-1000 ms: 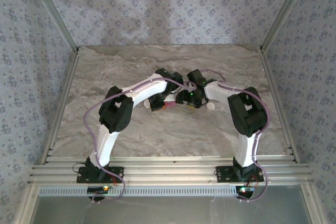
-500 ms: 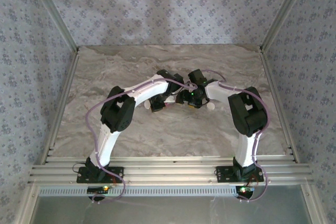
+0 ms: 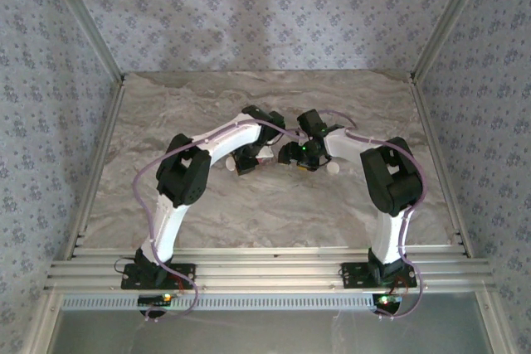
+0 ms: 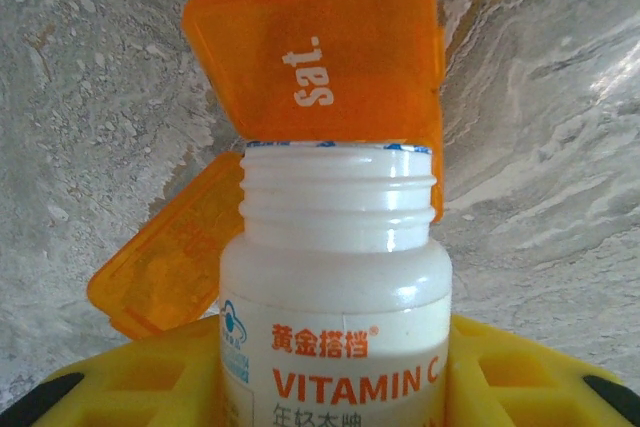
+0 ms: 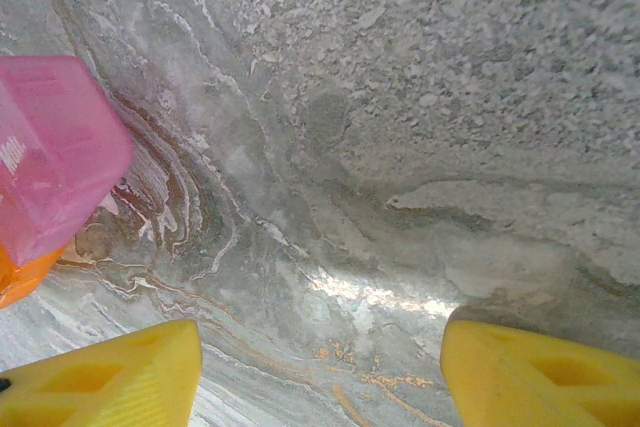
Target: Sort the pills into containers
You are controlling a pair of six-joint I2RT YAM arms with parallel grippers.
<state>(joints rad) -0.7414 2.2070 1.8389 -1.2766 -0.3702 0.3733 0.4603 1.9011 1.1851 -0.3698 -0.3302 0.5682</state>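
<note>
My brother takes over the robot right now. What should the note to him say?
Left claw: shut on the uncapped vitamin bottle, mouth at the orange Sat. compartment, whose lid looks open.
Right claw: open, empty, low over the table beside the pink compartment.
Done: bottle uncapped and held at the strip.
Left: no pills visible yet; tip them out and sort them into the compartments.

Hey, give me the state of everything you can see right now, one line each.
Vitamin C bottle: cap off, gripped, mouth by the orange compartment.
Orange Sat. compartment: lid open.
Pink compartment: looks closed.
Left gripper: shut on the bottle.
Right gripper: open, empty.
</note>
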